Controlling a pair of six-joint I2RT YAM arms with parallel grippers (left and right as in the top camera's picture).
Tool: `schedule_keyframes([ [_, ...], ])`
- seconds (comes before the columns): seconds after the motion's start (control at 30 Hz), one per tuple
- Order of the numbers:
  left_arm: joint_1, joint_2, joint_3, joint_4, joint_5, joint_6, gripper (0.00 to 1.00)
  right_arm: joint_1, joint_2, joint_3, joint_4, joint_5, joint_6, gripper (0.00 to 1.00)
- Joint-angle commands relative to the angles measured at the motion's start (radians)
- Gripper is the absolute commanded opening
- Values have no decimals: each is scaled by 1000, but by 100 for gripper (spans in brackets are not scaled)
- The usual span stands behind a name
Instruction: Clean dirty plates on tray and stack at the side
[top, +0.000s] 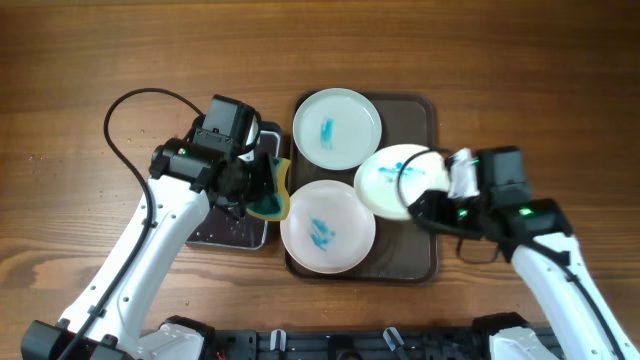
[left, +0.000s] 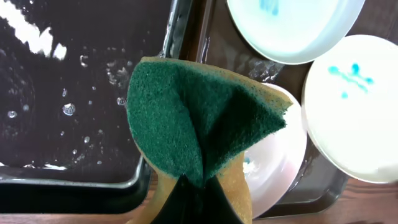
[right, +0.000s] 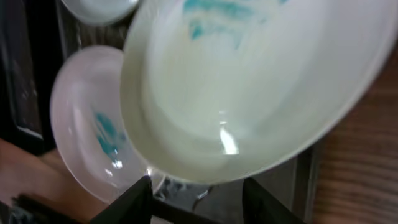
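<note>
Three white plates lie on the dark brown tray (top: 412, 258). The far plate (top: 336, 127) and the near plate (top: 328, 230) each carry blue smears. A third plate (top: 392, 180), also smeared blue, sits tilted at the tray's right, overlapping the near one. My right gripper (top: 428, 203) is at its right rim. In the right wrist view that plate (right: 249, 93) fills the frame and its rim lies just ahead of the open right gripper (right: 202, 193). My left gripper (left: 199, 190) is shut on a folded green-yellow sponge (left: 205, 118), held over the gap between the two trays.
A smaller black tray (top: 228, 232), wet with droplets, stands left of the brown tray. Bare wooden table (top: 520, 80) surrounds both trays. The left arm's cable (top: 115, 120) loops over the table at the left.
</note>
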Motion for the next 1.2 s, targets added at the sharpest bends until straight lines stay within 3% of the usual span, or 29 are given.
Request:
schedule_keyframes([
  [0.0, -4, 1, 8, 6, -5, 24, 4, 96, 43, 16, 1, 101, 82, 47],
  [0.1, -4, 1, 8, 6, -5, 24, 4, 170, 101, 2, 56, 72, 37, 47],
  [0.23, -4, 1, 8, 6, -5, 24, 4, 204, 198, 0, 70, 210, 149, 42],
  [0.33, -4, 1, 8, 5, -5, 24, 4, 208, 243, 0, 109, 19, 79, 42],
  [0.4, -4, 1, 8, 5, -5, 24, 4, 214, 249, 0, 113, -5, 62, 40],
  [0.53, -4, 1, 8, 6, -5, 24, 4, 214, 254, -2, 41, 24, 148, 31],
  [0.67, -4, 1, 8, 7, -5, 24, 4, 214, 275, -67, 64, 127, 272, 15],
  [0.77, -4, 1, 8, 3, -5, 24, 4, 214, 274, -85, 132, 54, 153, 16],
  [0.9, -4, 1, 8, 3, -5, 24, 4, 214, 226, -23, 140, 37, 109, 23],
  [1.17, -4, 1, 8, -1, -5, 24, 4, 214, 39, 42, -12, 36, 175, 25],
])
